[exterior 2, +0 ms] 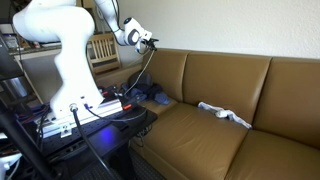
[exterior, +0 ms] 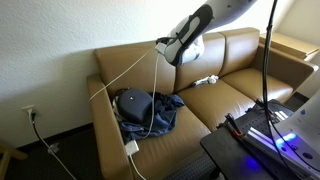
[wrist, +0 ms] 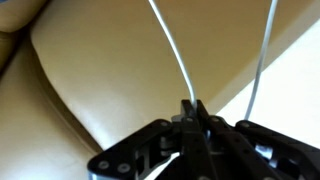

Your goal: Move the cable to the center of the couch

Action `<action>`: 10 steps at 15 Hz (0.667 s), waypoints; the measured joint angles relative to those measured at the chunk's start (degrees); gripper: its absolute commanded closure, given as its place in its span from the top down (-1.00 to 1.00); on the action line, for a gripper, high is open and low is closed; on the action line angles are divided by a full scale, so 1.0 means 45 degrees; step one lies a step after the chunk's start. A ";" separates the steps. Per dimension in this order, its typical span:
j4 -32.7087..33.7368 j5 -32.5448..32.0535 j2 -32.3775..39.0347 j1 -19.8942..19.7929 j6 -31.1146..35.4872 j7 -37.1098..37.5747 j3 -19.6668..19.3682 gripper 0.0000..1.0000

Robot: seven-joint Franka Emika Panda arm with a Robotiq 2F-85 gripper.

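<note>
- The gripper (wrist: 195,112) is clenched on the cable (wrist: 172,45). In the wrist view its jaws meet on the white cord, and two strands lead away toward 11 and 1 o'clock.
- It probably holds the cord somewhere along its length rather than at an end. That would explain why two runs hang from one pinch.
- In an exterior view the gripper (exterior: 163,46) is raised above the couch (exterior: 130,55), in front of the back cushions. The height seems meant to lift the slack off the seat so it can be carried sideways.
- From there one strand slants toward 8 o'clock to the armrest. Another drops toward 6 o'clock past a dark blue bag (exterior: 140,103) on the end seat.
- The small white block (exterior: 131,148) lies low at the seat's front edge, at about 7 o'clock from the gripper. Most of the cable is therefore over the end seat, not yet at the centre.
- A small white item (exterior: 205,80) lies on the middle seat. I cannot tell what it is.
- In an exterior view the gripper (exterior 2: 150,40) is tiny and the cord below it is barely traceable. Equipment in the foreground hides where it lands.
- The wrist view cuts off both strands at its top edge, and the fingertips are blurred.
</note>
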 measured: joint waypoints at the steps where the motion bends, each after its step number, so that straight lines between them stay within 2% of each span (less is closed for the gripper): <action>1: -0.0553 0.0497 -0.0338 0.0287 -0.0005 0.0123 -0.0514 -0.91; 2: -0.1084 0.0605 -0.0727 0.0347 -0.0003 0.0236 -0.0780 -0.91; 6: -0.2159 0.0563 -0.1889 0.0187 -0.0027 0.0297 -0.0755 -0.98; 8: -0.2151 0.0690 -0.1807 0.0315 -0.0052 0.0296 -0.0895 -0.98; 10: -0.2136 0.1389 -0.1396 0.0560 -0.0134 0.0334 -0.1532 -0.98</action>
